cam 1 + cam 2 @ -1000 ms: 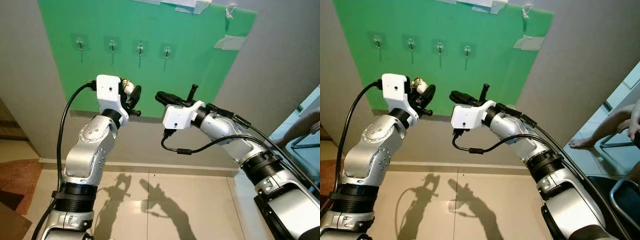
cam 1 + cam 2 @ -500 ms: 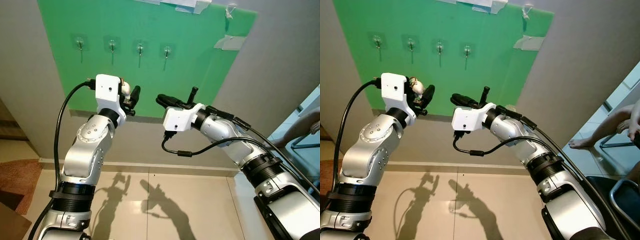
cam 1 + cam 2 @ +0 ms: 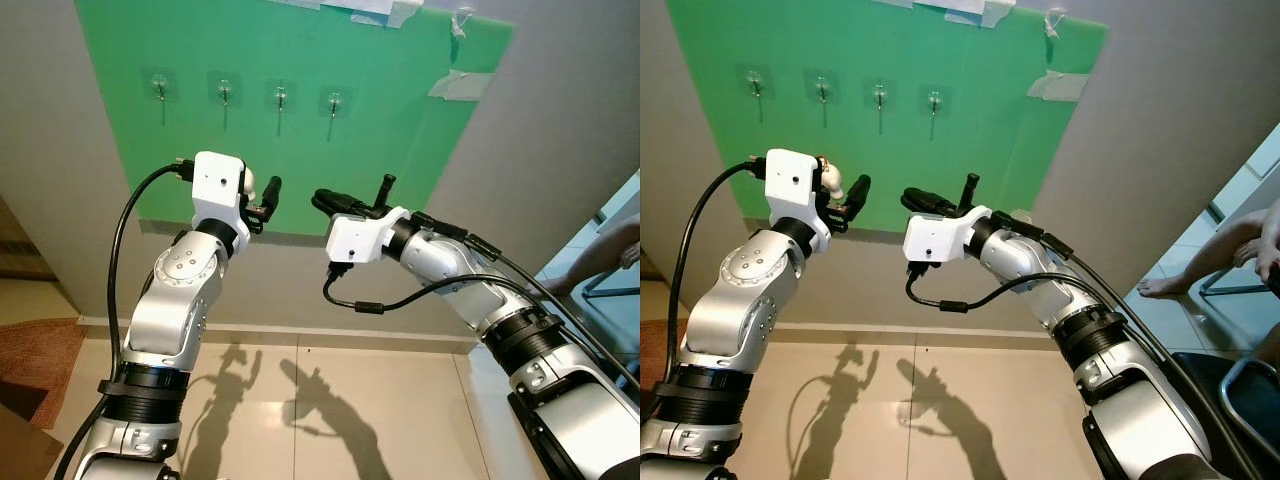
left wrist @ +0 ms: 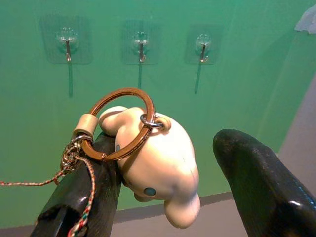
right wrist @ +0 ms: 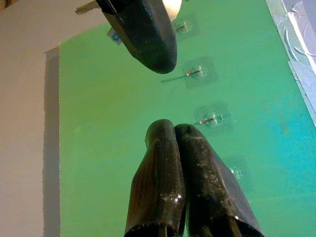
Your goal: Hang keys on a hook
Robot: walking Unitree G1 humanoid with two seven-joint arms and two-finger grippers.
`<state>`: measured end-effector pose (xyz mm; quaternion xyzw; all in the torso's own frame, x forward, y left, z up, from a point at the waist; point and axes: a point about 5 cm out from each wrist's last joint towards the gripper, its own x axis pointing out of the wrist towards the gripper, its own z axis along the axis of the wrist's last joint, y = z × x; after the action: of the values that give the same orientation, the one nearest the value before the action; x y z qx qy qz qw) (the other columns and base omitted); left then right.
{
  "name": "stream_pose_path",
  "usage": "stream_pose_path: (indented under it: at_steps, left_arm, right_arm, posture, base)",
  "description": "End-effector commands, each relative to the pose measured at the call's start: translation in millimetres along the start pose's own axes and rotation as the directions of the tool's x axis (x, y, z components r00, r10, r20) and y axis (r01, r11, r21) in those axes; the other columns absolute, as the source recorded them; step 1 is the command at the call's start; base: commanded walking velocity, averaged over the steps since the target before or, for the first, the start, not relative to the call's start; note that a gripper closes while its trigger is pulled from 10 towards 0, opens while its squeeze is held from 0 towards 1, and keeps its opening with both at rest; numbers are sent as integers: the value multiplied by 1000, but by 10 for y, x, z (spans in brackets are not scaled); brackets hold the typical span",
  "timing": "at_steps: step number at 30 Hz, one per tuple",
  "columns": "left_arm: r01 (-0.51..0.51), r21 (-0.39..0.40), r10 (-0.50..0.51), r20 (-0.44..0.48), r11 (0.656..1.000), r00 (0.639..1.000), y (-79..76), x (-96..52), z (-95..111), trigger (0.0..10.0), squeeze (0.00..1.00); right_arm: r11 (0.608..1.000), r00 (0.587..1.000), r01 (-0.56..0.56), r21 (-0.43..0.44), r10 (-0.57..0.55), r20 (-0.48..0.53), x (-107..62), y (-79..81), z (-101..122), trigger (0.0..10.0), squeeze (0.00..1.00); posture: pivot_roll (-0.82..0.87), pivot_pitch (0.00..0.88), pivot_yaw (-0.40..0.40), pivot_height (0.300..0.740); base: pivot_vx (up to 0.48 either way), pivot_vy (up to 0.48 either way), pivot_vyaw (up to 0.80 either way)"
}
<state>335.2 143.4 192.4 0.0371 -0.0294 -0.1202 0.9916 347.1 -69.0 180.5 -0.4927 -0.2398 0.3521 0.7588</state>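
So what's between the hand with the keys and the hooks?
Nothing: bare green board lies between the left hand with its keyring and the hooks, in the left wrist view.

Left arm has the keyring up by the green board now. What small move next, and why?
Probably raise the left gripper toward the board: the brown metal keyring with its cream figure charm sits on one finger, below the row of clear adhesive hooks on the green board.

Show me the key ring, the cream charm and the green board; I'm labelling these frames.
key ring (image 4: 120, 123), left wrist view, on its copper loop.
cream charm (image 4: 158, 165), left wrist view, on its rounded body.
green board (image 3: 400, 130), left eye view, bare face.
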Motion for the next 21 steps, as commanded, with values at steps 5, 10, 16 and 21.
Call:
stream_pose_path:
  at_steps: [5, 10, 16, 21]
  left_arm:
    - [8, -45, -6, 60, 999, 998, -26, 29, 93, 0, 0]
    - [20, -40, -18, 63, 999, 998, -35, 29, 95, 0, 0]
    - [6, -11, -6, 52, 1000, 999, 8, 41, 62, 0, 0]
    - [-2, 40, 0, 39, 999, 999, 33, 56, 38, 0, 0]
  right_arm:
    - [1000, 1000, 5, -5, -5, -6, -18, -28, -8, 10000, 0]
    - [1000, 1000, 7, -3, -7, -8, -21, -31, -13, 10000, 0]
    - [1000, 1000, 10, 3, -10, -15, -32, -24, -28, 10000, 0]
    - [999, 1000, 17, 28, -16, -20, -36, -7, -37, 10000, 0]
  posture:
    - [35, 29, -104, 740]
    - [34, 29, -103, 740]
    - [33, 25, -100, 740]
    - [33, 17, -103, 740]
  base:
    - [0, 0, 0]
    - [0, 0, 0]
    - [0, 0, 0]
    - [0, 0, 0]
